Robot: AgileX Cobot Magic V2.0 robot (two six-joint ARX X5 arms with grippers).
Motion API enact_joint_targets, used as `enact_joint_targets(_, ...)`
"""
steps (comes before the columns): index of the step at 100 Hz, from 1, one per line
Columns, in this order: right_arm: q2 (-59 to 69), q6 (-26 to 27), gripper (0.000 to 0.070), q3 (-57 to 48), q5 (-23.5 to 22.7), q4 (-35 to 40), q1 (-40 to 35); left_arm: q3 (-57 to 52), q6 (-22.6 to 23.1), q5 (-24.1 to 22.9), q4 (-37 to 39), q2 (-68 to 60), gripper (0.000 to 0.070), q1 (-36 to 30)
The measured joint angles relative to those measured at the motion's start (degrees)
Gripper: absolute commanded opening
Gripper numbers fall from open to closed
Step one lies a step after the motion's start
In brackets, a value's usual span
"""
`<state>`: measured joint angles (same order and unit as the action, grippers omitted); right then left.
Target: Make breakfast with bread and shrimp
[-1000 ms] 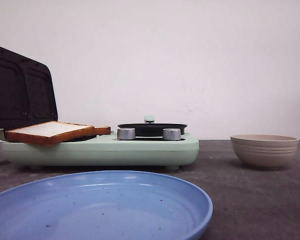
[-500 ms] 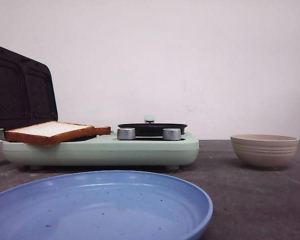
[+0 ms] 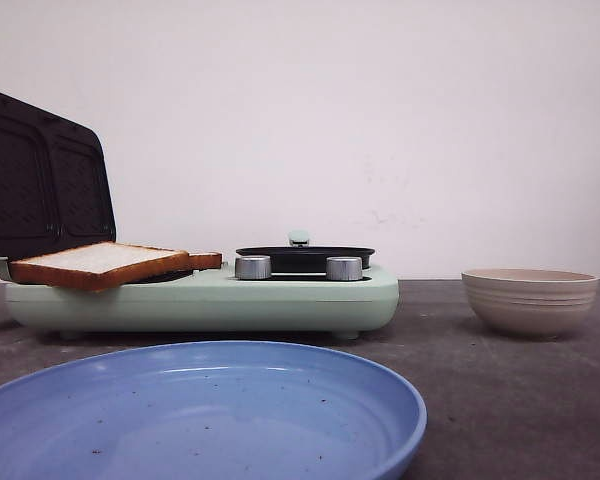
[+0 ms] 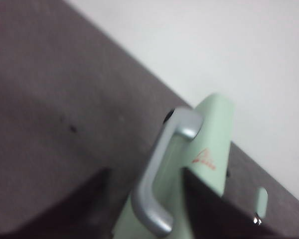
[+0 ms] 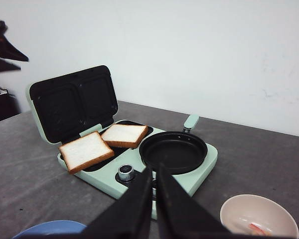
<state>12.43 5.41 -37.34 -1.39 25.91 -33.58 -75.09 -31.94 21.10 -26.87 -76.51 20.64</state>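
Note:
Two bread slices lie on the open mint sandwich maker: one overhangs its front edge, the other lies behind it. Both show in the right wrist view. A pink shrimp piece lies in the beige bowl. My left gripper is open, its fingers on either side of the lid's silver handle without visibly touching it. My right gripper is shut and empty, above the table in front of the cooker. Neither gripper shows in the front view.
The black lid stands open at the left. A black pan sits on the cooker's right half, behind two silver knobs. The beige bowl stands at the right. A blue plate lies nearest the front edge.

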Motion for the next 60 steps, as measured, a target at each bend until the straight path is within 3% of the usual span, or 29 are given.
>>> enact_joint_targets(34, 0.0, 3.3, 0.0002, 0.0, 0.0, 0.0, 0.0, 0.0, -4.1, 12.1, 0.3, -9.4, 0.0474, 0.7)
enact_joint_targets(60, 0.0, 5.0, 0.0002, 0.0, 0.1, 0.0, 0.0, 0.0, -5.1, 14.8, 0.5, -12.7, 0.0468, 0.8)
